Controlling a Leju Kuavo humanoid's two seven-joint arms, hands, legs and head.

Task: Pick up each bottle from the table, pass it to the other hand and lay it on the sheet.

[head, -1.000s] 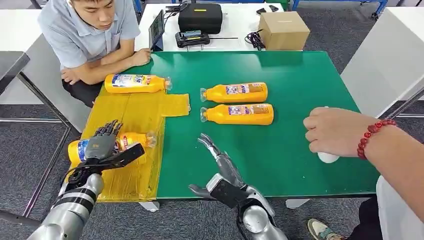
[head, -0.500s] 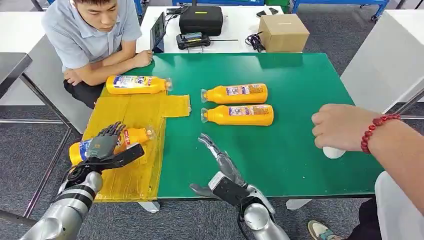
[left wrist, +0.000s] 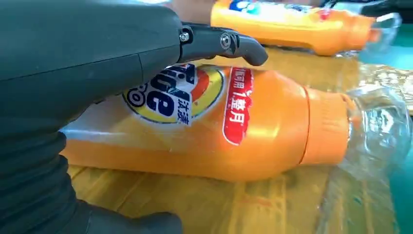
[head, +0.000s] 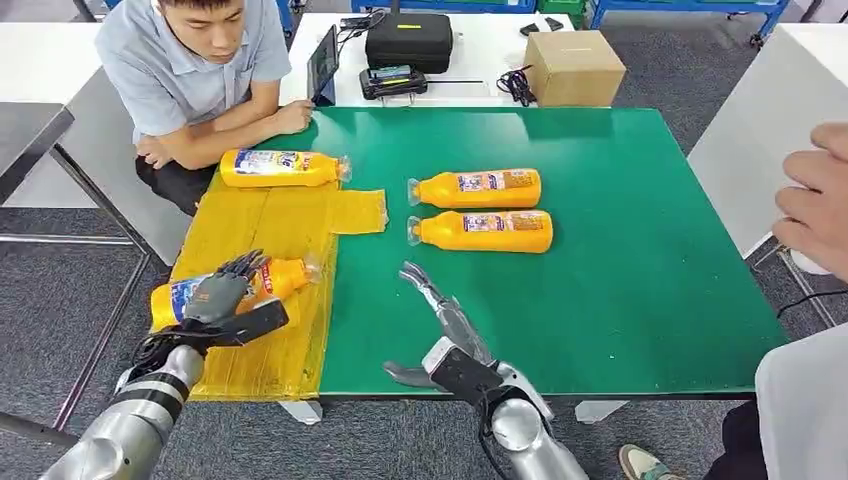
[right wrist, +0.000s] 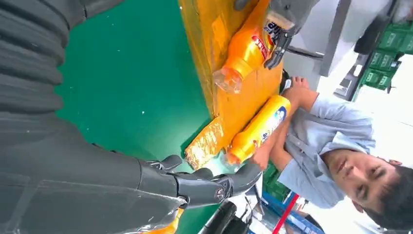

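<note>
An orange bottle (head: 262, 285) (left wrist: 253, 136) lies on its side on the yellow sheet (head: 270, 225) near the table's front left. My left hand (head: 222, 298) (left wrist: 73, 73) arches over its label; the thumb sits apart from the bottle, with sheet showing between. A second bottle (head: 283, 168) (right wrist: 258, 129) lies at the sheet's far end. Two more bottles (head: 475, 187) (head: 482, 230) lie side by side on the green table (head: 620, 250). My right hand (head: 445, 330) hovers near the front edge, fingers straight and apart, holding nothing.
A person (head: 200, 70) sits at the far left corner, forearms resting by the far bottle. Another person's hand (head: 815, 195) hangs off the table's right side. Behind the table stand a black case (head: 405, 38) and a cardboard box (head: 572, 65).
The person's hand on the right has pulled back off the table with the white object. My left hand stays over the near bottle, and my right hand has barely moved.
</note>
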